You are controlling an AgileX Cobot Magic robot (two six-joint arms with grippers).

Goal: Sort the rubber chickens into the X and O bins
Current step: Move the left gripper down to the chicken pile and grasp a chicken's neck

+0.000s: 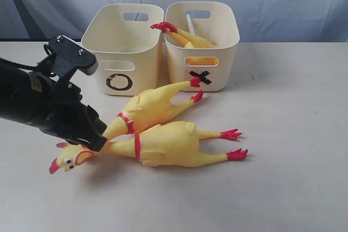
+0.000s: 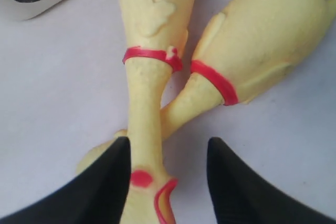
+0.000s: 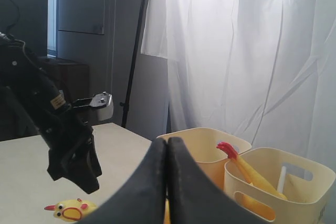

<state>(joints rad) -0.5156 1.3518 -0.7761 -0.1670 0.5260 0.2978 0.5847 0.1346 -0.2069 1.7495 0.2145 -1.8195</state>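
While left gripper [image 2: 168, 145] fingers stand apart above the rubber chickens' necks [image 2: 144, 103], right gripper [image 3: 167, 142] fingers together, close on nothing.

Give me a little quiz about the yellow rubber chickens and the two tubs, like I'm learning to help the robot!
1. How many rubber chickens lie on the table?
2. Which tub holds a chicken? A) the X bin B) the O bin
3. True or false: the right gripper has its jaws wide open.
Key: 1) two; 2) A; 3) false, they are shut.
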